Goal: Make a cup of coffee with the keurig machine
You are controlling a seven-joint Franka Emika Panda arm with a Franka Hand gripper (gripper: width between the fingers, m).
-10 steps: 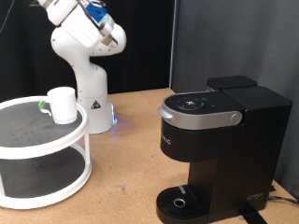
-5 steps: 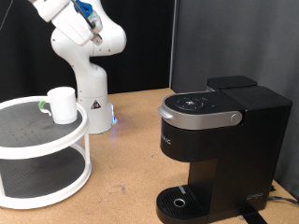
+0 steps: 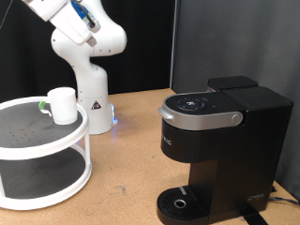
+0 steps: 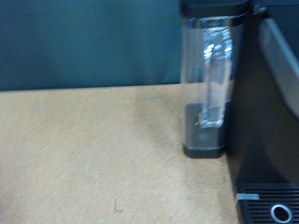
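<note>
The white cup (image 3: pixel 62 105) stands upright on the top tier of a white round two-tier shelf (image 3: pixel 37 155) at the exterior view's left. The black keurig machine (image 3: pixel 220 150) stands at the right with its silver-grey lid handle down and its round drip tray (image 3: pixel 178 202) bare. The wrist view shows the machine's dark side (image 4: pixel 271 103) and its clear water tank (image 4: pixel 207 79) across the tan table. The gripper shows only at the exterior view's top left, high above the shelf.
A bit of green (image 3: pixel 42 105) peeks out beside the cup on the shelf. The robot base (image 3: pixel 92 108) stands behind the shelf. Tan tabletop (image 3: pixel 127 159) lies between shelf and machine. A black curtain backs the scene.
The arm's upper links have swung towards the exterior view's top left. The cup and the machine have not moved.
</note>
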